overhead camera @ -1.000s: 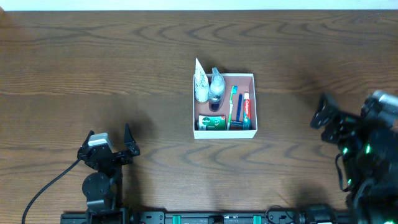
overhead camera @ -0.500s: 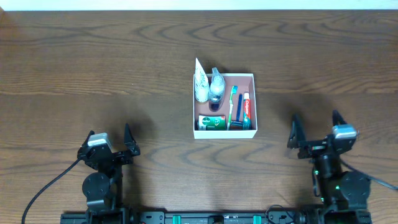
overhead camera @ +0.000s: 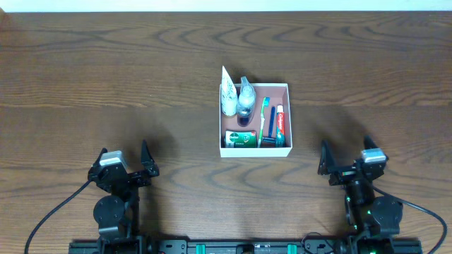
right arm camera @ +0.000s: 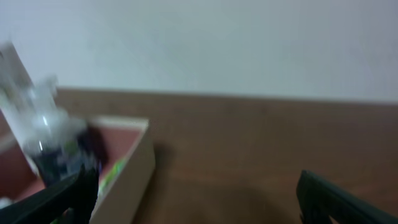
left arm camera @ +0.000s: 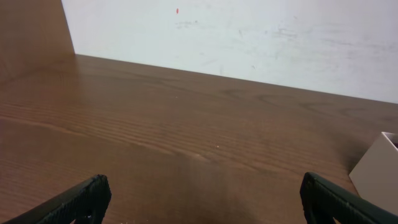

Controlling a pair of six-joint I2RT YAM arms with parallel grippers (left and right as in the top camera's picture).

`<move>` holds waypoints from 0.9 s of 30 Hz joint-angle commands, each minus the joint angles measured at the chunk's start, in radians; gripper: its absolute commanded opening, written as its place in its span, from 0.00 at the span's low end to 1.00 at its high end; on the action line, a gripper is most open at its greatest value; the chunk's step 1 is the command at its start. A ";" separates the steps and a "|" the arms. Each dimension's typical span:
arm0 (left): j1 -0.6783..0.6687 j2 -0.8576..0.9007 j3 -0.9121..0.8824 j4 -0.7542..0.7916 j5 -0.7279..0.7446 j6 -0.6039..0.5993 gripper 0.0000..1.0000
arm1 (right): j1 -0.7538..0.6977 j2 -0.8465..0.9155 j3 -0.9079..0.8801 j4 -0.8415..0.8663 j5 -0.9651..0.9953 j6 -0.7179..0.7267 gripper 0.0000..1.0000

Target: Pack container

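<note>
- Overhead, L side: left gripper (overhead camera: 126, 156) sits near the front edge of the table (overhead camera: 106, 70). Its fingers are wide apart and hold nothing, and it is well apart from the container (overhead camera: 289, 120).
- Centre: container is mid-table, betw. the two arms.
  - White tube (overhead camera: 229, 95) and clear bottle (overhead camera: 246, 99) stand at its back-left.
  - Toothbrush, blue razor and toothpaste (overhead camera: 280, 121) lie along the right.
  - Green soap carton (overhead camera: 241, 138) is at front-left.
  - No loose items show on the table, so packing looks about done.
- R side: right gripper (overhead camera: 345, 156) is also near the front edge, fingers wide apart, empty. It is nearer the container than the left one, not touching.
- Risk 1: the tube pokes over the back-left corner. A reach-in w/ spread fingers would prob. clip it or the bottle and tip them out.
- Risk 2: the container walls are thin and it is prob. light. A nudge fm either arm could slide or skew it.
- Risk 3: the items sit tight together, so pulling one likely drags its neighbour.
- Views:
  - Overhead alone gives the full layout and both arms.
  - Left wrist catches only a container corner (left arm camera: 376, 174) at far right, no contents.
  - Right wrist is blurred but low-angle. It shows the bottle (right arm camera: 37, 130) rising above the rim, which overhead can't show.
</note>
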 commanded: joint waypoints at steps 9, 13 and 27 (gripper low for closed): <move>0.004 -0.003 -0.028 -0.017 0.002 0.000 0.98 | -0.006 -0.006 -0.017 -0.055 0.026 -0.052 0.99; 0.004 -0.003 -0.028 -0.017 0.002 0.000 0.98 | -0.006 -0.003 -0.017 -0.055 0.026 -0.052 0.99; 0.004 -0.003 -0.028 -0.017 0.002 0.000 0.98 | -0.006 -0.003 -0.017 -0.055 0.026 -0.052 0.99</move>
